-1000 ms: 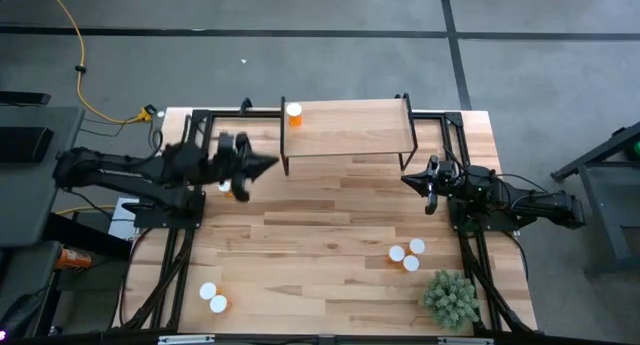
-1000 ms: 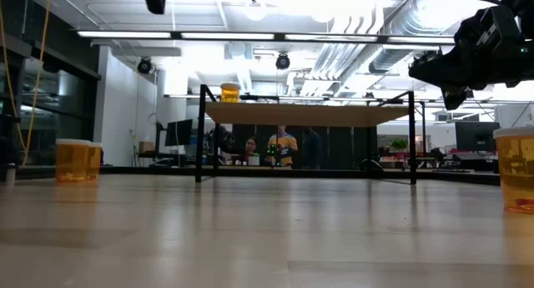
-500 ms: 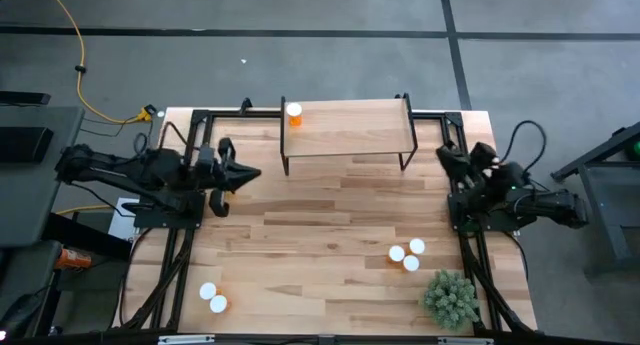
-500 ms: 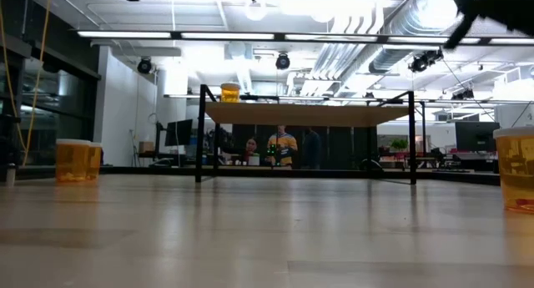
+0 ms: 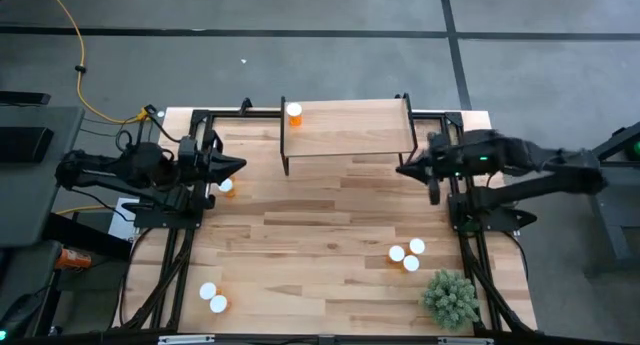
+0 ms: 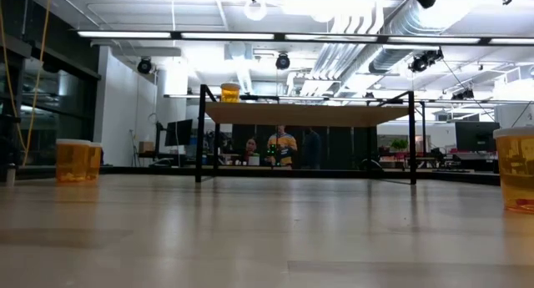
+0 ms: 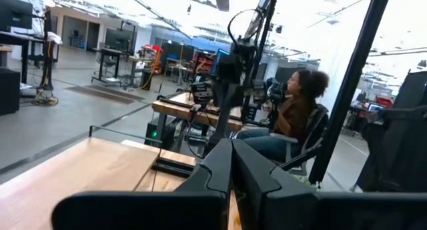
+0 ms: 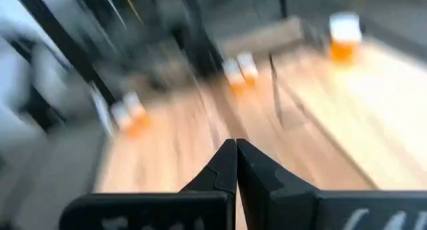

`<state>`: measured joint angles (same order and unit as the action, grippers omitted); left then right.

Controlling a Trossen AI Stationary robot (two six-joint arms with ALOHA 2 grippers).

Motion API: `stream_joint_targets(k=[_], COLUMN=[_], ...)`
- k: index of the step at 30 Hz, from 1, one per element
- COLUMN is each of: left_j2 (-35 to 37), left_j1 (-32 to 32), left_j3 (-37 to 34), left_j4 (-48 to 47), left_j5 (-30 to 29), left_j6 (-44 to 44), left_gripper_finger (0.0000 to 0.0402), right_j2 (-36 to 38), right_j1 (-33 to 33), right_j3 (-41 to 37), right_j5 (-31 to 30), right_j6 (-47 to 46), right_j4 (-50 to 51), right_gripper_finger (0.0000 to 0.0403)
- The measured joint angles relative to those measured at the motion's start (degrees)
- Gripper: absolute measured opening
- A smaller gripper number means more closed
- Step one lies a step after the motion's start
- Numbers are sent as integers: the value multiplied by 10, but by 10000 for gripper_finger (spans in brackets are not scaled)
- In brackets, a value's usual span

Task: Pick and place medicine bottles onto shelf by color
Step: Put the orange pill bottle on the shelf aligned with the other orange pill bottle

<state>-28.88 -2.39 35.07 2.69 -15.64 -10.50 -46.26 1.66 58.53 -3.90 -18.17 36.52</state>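
Both end effectors are sitting clenched and empty, the left end effector (image 5: pixel 238 165) lying nearest an upright bottle (image 5: pixel 226 186) just nearward of it.

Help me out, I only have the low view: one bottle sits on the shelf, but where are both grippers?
Observer: The left gripper hangs shut and empty off the left end of the shelf.
Operator: And the right one?
Observer: The right gripper is shut and empty too, close to the shelf's right front leg.
Operator: How many bottles stand on my right side?
Observer: Three bottles stand clustered there, just beside the plant.
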Motion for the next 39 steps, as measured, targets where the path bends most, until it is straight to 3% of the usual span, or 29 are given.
stream_joint_targets(k=[4, 11, 17, 23, 27, 32, 39], left_j2=[0, -1, -1, -1, -1, -1, -1], left_j1=[0, 0, 0, 0, 0, 0, 0], left_j3=[0, 0, 0, 0, 0, 0, 0], left_j4=[0, -1, -1, -1, -3, -3, -3], left_j5=[0, 0, 0, 0, 0, 0, 0], left_j6=[-8, -15, -14, -13, -13, -14, -26], left_gripper_finger=[0, 0, 0, 0, 0, 0, 0], right_j2=[-98, -214, -269, -296, -327, -390, -486], right_j1=[33, 51, 90, 166, 204, 225, 251], right_j3=[102, 159, 147, 120, 118, 117, 117], right_j5=[22, 74, 130, 122, 95, 90, 118], right_j6=[-81, -174, -254, -332, -365, -421, -409], right_j4=[163, 237, 304, 303, 307, 301, 299], right_gripper_finger=[0, 12, 104, 241, 307, 331, 331])
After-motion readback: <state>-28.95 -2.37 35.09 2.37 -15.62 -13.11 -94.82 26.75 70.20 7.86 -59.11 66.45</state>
